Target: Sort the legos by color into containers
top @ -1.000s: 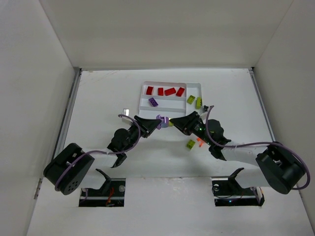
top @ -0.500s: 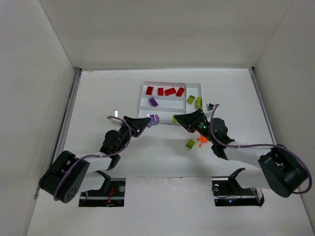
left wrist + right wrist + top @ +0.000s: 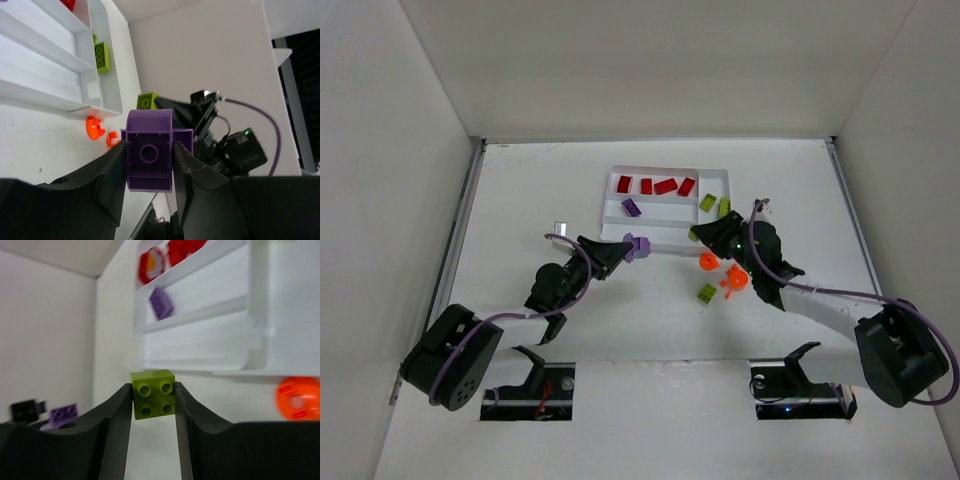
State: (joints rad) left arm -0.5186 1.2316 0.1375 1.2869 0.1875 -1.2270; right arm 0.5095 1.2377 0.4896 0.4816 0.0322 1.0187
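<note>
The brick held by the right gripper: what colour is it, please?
Yellow-green brick, clearest in the right wrist view.

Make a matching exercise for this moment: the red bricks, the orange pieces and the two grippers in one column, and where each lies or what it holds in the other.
Column one:
1. red bricks
2. orange pieces
3. left gripper
4. right gripper

Column two:
A. shut on a yellow-green brick
B. in the farthest slot of the tray
C. shut on a purple brick
D. on the table, outside the tray

Pairs: 1-B, 2-D, 3-C, 4-A
</note>
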